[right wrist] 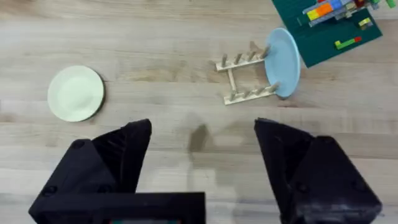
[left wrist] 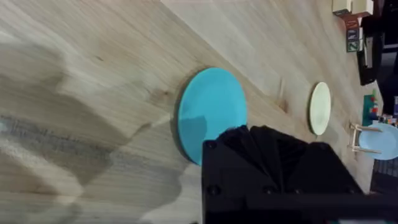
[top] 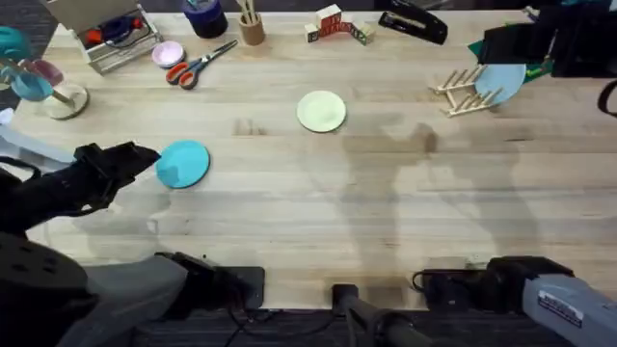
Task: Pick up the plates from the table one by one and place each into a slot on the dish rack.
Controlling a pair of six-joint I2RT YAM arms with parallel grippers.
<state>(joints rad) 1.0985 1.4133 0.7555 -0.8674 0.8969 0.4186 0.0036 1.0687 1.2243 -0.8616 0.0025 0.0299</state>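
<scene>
A teal plate (top: 183,163) (left wrist: 211,109) lies flat on the table (top: 308,212) at the left. My left gripper (top: 151,159) (left wrist: 267,134) is low at its left edge, shut, and its tips overlap the rim. A cream-yellow plate (top: 321,111) (right wrist: 76,93) lies flat at the middle back. The dish rack (top: 465,93) (right wrist: 249,78) stands at the back right, with a pale blue plate (top: 501,78) (right wrist: 284,62) upright in its right end slot. My right gripper (right wrist: 202,127) hangs open and empty, high above the table on the near side of the rack.
Along the back edge are a wire basket (top: 111,39), a pink dish (top: 168,53), scissors (top: 198,66), a wooden cup (top: 252,29), toy blocks (top: 333,24) and a black stapler (top: 415,24). A green baseplate (right wrist: 323,31) with bricks lies behind the rack.
</scene>
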